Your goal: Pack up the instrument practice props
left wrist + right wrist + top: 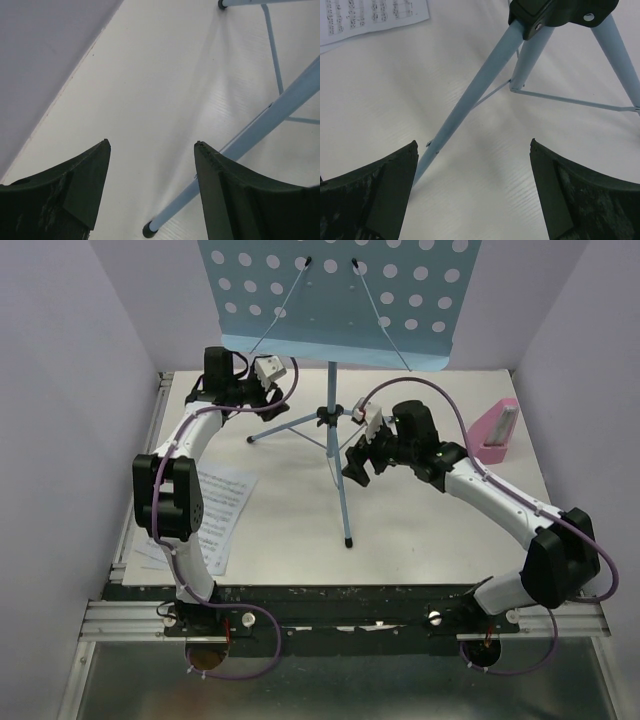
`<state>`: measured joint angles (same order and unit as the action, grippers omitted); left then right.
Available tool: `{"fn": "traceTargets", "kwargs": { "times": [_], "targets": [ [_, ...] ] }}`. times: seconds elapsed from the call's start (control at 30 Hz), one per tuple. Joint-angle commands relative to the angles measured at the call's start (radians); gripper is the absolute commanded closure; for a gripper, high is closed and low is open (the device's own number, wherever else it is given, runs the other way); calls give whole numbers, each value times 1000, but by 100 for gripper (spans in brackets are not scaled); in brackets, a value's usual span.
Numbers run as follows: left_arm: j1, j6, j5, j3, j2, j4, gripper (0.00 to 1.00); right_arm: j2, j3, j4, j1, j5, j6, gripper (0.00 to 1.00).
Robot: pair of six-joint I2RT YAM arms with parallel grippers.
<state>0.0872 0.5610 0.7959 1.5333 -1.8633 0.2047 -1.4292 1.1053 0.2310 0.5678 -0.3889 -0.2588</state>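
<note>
One stand (335, 348) — beside right pincer (362, 448)

One stand (330, 350), one metronome (497, 430), several pages (222, 502)

A light-blue music stand (340, 300) stands upright on thin tripod legs at the middle of the bench (430, 530), its hole-punched desk tilted. White printed sheet-music pages (215, 505) lie flat at the left. A small pink wedge-shaped metronome (497, 430) stands far right.
</note>
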Motion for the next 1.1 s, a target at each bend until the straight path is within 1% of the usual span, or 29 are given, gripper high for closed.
{"fn": "traceTargets", "kwargs": {
  "times": [0.0,0.07,0.1,0.23,0.43,0.53,0.6,0.7,0.77,0.87,0.93,1.07],
  "targets": [
    [35,1,137,96,-68,35,23,-62,71,-59,7,-27,70,0],
    [39,-61,158,109,-91,12,21,-89,94,-68,10,-24,82,0],
    [42,-68,184,114,-100,15,21,-105,105,-68,10,-18,93,1],
    [57,5,229,129,-114,120,20,-148,133,-73,12,-1,128,0],
    [57,69,267,116,-120,235,20,-203,152,-85,14,39,142,1],
    [57,108,282,97,-111,292,21,-224,172,-82,14,100,125,5],
    [57,143,289,97,-114,359,22,-234,180,-78,12,131,93,10],
    [60,154,299,88,-114,403,23,-243,191,-73,1,125,46,18],
    [63,152,302,74,-103,391,24,-243,189,-70,-3,125,17,22],
    [69,157,307,76,-106,401,24,-235,186,-58,-20,140,0,23],
    [77,191,309,79,-106,430,25,-229,182,-41,-35,134,-11,26],
    [94,255,309,80,-100,504,27,-212,163,-33,-57,125,-57,33]
  ]
}}
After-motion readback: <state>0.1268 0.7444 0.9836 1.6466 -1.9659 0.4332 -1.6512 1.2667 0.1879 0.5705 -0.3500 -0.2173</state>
